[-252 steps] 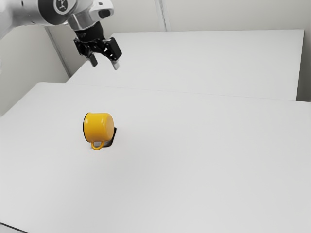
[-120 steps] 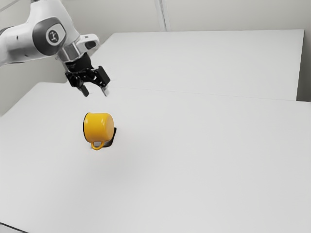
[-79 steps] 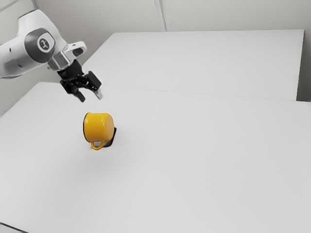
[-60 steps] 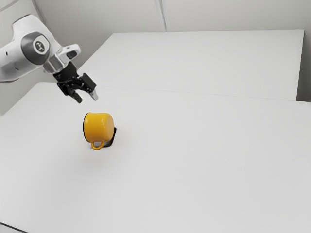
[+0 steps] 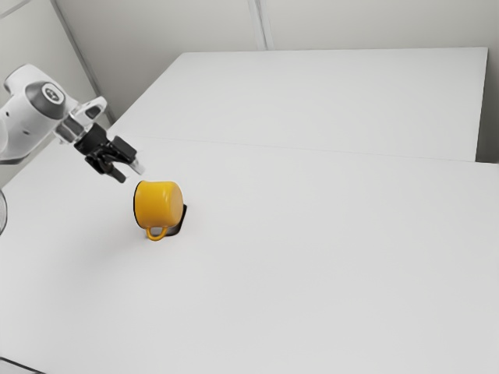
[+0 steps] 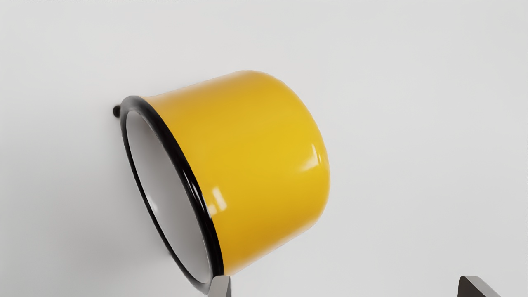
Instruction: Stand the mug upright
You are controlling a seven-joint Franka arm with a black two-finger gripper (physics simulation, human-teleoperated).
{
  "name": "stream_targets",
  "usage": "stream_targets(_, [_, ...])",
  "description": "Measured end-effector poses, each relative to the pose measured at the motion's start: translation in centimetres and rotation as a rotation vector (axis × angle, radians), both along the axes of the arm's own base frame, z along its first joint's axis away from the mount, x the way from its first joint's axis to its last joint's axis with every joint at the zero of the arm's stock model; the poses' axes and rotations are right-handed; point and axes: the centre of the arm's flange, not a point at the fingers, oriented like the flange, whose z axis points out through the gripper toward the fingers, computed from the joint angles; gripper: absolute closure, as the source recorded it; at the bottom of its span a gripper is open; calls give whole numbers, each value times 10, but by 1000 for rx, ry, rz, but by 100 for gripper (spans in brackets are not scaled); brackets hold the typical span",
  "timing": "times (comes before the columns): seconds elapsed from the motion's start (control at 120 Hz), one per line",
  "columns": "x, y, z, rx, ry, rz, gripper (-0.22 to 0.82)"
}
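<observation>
nearest, the tabletop (image 5: 327, 265) spreads toward the lower right of the frame, likely room for a turn. left of centre, the mug (image 5: 158, 206) lies on its side, unmoved, mouth facing left. just up and left of it, the claw (image 5: 131, 174) has dropped in closer, spread wide and holding nothing: still lining up, i'd judge, with gripping and tipping to come. one finger could catch the black rim (image 6: 181, 163) and roll the mug. the back edge (image 5: 327, 151) sits well beyond.
</observation>
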Motion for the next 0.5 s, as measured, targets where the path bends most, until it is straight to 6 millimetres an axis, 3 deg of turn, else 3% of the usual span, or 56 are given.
stream_targets(0.183, [7,30,-34,-75,-21,-13,0])
stream_targets(0.35, [4,58,-53,-138,-44,-21,0])
stream_targets(0.5, [4,58,-79,-233,-47,-39,0])
